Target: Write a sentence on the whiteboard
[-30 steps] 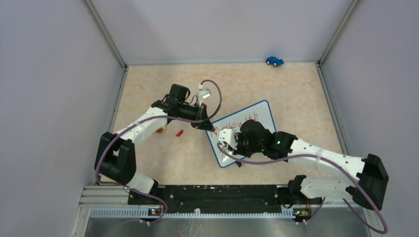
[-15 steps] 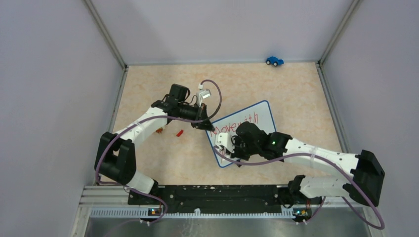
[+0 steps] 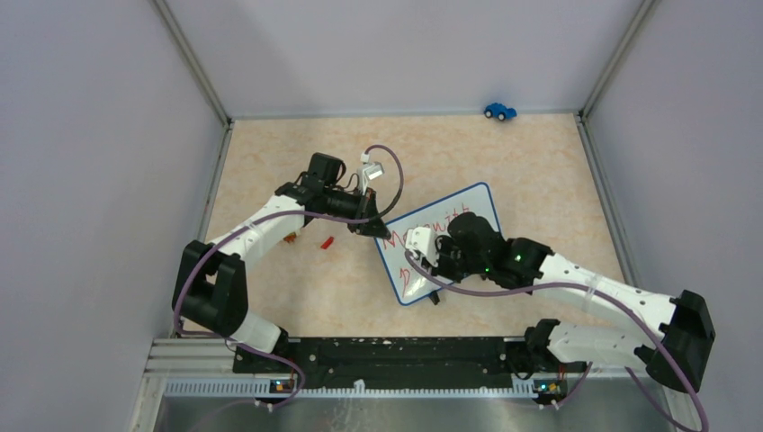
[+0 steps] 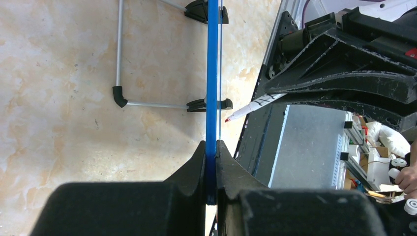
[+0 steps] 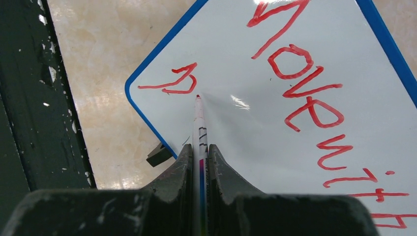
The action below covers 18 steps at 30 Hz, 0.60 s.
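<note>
The right claw (image 5: 199,152) is pinching a red marker (image 5: 198,123) tight, so the tip can press on the whiteboard (image 5: 236,147) near its near left corner. The tip sits just beside the first red squiggle (image 5: 177,81) of line two, under "Move with" (image 5: 314,102). The board rests in the middle of the table. Farther back, the left claw (image 4: 211,152) is clamped on the board's blue rim, likely so it will not slide. A blue toy car (image 3: 499,111) sits at the far edge.
</note>
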{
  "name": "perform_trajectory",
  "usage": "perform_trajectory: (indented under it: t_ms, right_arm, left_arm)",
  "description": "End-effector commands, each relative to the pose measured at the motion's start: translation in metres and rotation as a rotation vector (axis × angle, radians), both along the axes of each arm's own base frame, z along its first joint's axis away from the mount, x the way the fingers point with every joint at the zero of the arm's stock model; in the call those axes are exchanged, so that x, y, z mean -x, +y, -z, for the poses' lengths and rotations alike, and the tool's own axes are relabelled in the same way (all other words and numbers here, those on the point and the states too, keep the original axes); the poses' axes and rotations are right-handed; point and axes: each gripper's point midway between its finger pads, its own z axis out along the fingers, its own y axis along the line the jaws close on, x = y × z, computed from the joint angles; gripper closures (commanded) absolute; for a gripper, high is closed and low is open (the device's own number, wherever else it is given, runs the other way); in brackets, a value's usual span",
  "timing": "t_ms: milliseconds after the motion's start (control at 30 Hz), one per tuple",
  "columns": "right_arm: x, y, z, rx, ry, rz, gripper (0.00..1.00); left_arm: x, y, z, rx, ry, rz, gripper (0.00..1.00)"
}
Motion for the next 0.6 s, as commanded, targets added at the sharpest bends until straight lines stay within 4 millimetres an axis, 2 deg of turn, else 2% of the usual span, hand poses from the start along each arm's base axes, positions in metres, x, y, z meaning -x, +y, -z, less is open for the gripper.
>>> perform_trajectory:
  t_ms: [0, 233, 567]
  right_arm:
    - [-0.007, -0.004, -0.006, -0.018, -0.012, 0.043, 1.0]
    - [-0.008, -0.004, 0.0, 0.006, -0.003, 0.043, 1.0]
    - [-0.024, 0.003, -0.004, -0.001, -0.03, 0.095, 1.0]
  left_arm:
    - [-0.018, 0.004, 0.007, -0.035, -0.044, -0.048, 1.0]
    - [-0.018, 0.004, 0.006, -0.034, -0.046, -0.049, 1.0]
    - [-0.017, 0.004, 0.006, -0.032, -0.047, -0.047, 1.0]
